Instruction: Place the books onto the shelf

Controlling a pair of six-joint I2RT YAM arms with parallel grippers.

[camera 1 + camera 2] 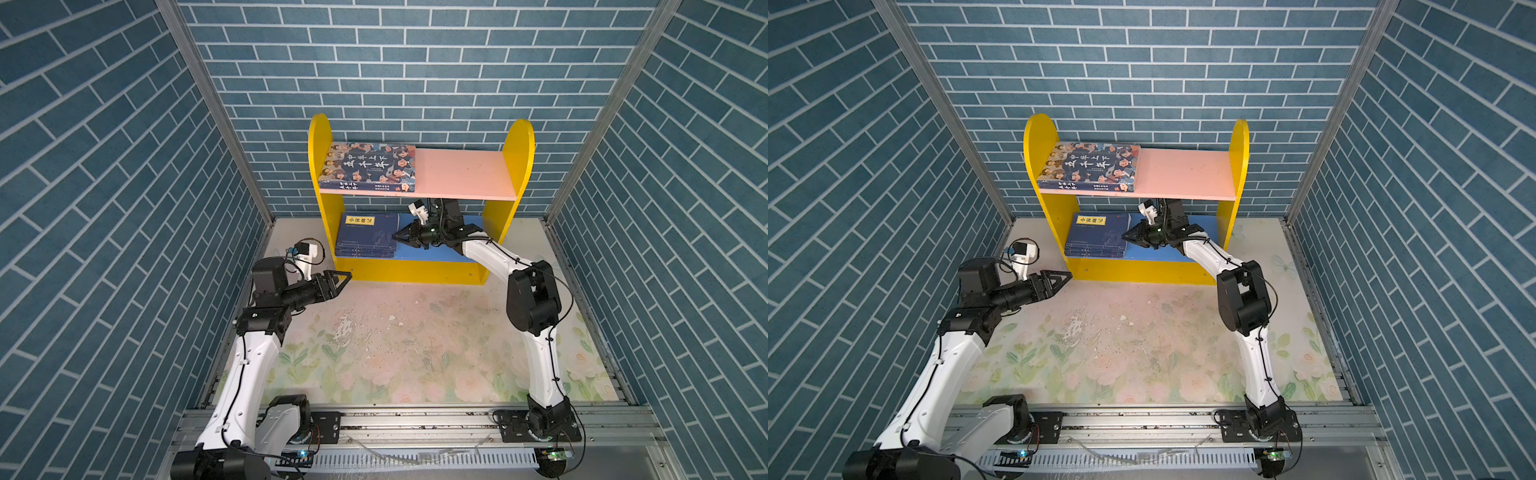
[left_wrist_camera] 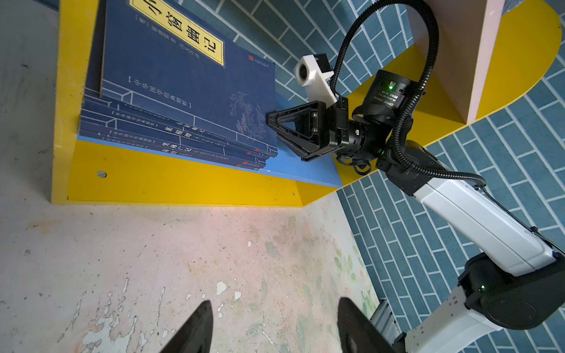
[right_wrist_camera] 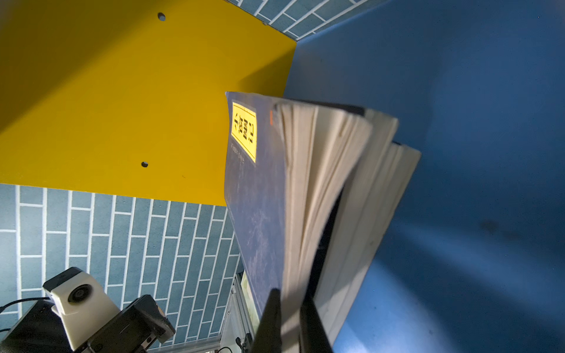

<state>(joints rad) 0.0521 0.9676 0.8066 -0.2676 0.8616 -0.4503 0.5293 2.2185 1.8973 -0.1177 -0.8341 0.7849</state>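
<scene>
Between blue-brick walls point(image 1: 415, 62), shelf point(image 1: 465, 172) on tabletop point(image 1: 395, 353)

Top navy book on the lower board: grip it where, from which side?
Grip the top navy book by its free page edge, level, from the bare end of the blue board. It lies flat against a yellow side under the pink board; only that edge is open. The right gripper pinches there.

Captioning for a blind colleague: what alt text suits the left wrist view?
The right gripper pinches the edge of the top navy book of a stack on the blue lower shelf board. The left gripper, open, shows in the foreground.
</scene>
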